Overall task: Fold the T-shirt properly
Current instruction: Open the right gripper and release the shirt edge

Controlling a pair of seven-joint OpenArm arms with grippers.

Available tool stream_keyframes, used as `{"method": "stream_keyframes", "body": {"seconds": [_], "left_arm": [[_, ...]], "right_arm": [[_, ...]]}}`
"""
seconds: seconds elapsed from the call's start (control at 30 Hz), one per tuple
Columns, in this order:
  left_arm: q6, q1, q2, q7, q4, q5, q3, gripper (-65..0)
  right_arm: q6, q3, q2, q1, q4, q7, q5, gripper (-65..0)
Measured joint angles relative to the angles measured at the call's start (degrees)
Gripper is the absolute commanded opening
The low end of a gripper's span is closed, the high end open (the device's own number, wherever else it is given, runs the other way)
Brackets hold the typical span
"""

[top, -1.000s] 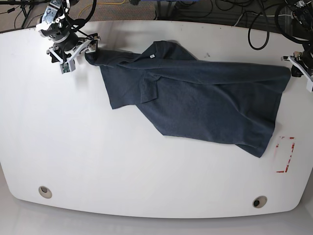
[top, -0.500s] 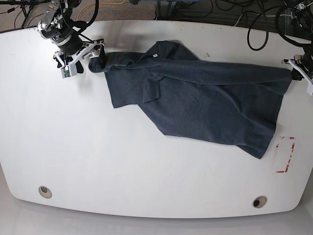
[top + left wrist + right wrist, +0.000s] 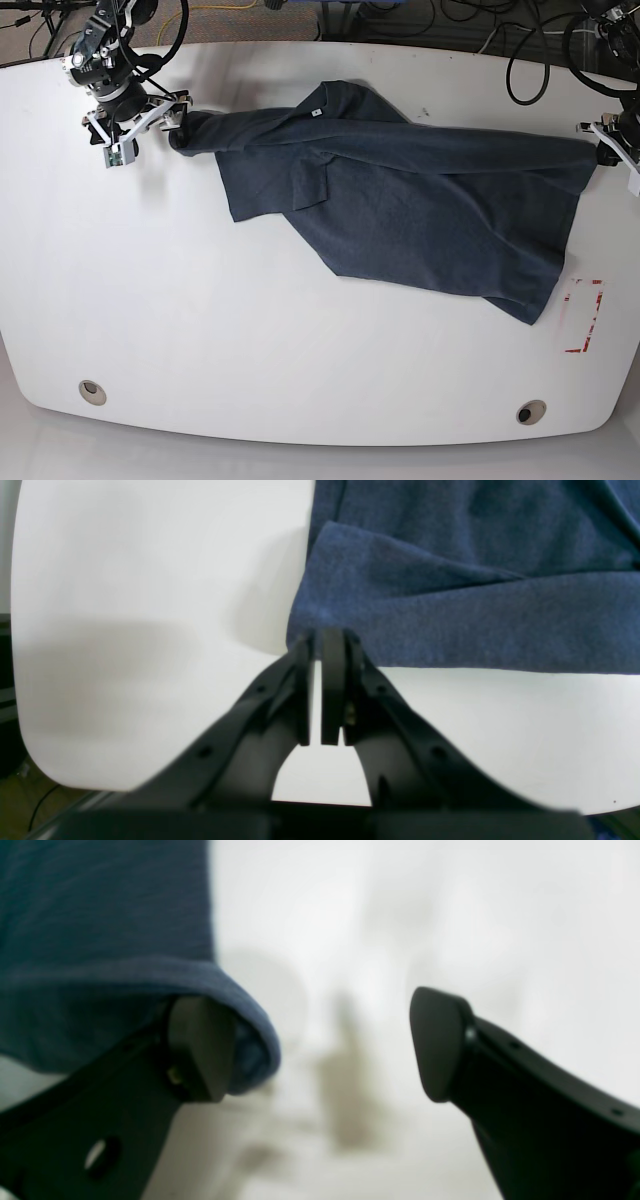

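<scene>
We note the T-shirt point(image 3: 400, 200) spread across the white table point(image 3: 250, 330), stretched between both arms. Left gripper point(image 3: 325, 640) clamped on its hem corner. Right gripper point(image 3: 320, 1045) gapes wide, one finger point(image 3: 200, 1045) tucked against the sleeve cuff.

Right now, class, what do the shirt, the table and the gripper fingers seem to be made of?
Shirt: soft knit, likely cotton; heathered navy, fuzzy surface, limp folds.
Table: smooth hard white top, perhaps laminate; faint sheen, soft shadows.
Right gripper's fingers: matte black, probably moulded plastic; rounded pads, small holes.
</scene>
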Motion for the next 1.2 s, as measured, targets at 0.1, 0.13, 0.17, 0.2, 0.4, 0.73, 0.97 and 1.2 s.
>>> {"method": "stream_keyframes", "body": {"seconds": [0.1, 0.13, 0.17, 0.2, 0.4, 0.73, 0.97, 1.2], "left_arm": [[0.00, -0.02, 0.00, 0.00, 0.00, -0.02, 0.00, -65.0], [0.00, -0.02, -0.02, -0.02, 0.00, -0.02, 0.00, -65.0], [0.02, -0.02, -0.04, -0.02, 0.00, 0.00, 0.00, -65.0], [0.02, 0.00, -0.04, 0.00, 0.00, 0.00, 0.00, -65.0], [0.02, -0.04, 0.02, -0.02, 0.00, -0.04, 0.00, -65.0], [0.00, -0.04, 0.00, -0.02, 0.00, -0.07, 0.00, -65.0], [0.02, -0.02, 0.00, 0.02, 0.00, 0.00, 0.00, -65.0], [0.02, 0.00, 0.02, 0.02, 0.00, 0.00, 0.00, -65.0]], "right_arm": [[0.11, 1.88, -0.50, 1.55, 0.00, -0.22, -3.72, -13.2], [0.11, 2.64, -0.50, 2.12, 0.00, -0.04, -5.14, -13.2], [0.07, 3.32, -0.52, 2.60, 0.00, -0.17, -6.03, -13.2], [0.09, 4.22, -0.52, 3.21, 0.00, -0.20, -6.97, -13.2], [0.09, 6.97, -0.57, 5.81, 0.02, -0.20, -8.70, -13.2], [0.09, 11.67, -0.35, 10.03, 0.04, -1.62, -8.70, -13.2], [0.04, 9.66, 0.59, 11.06, 0.09, -2.27, -8.52, -13.2], [0.04, 8.57, 0.00, 10.03, 0.09, -4.83, -8.13, -13.2]]}}
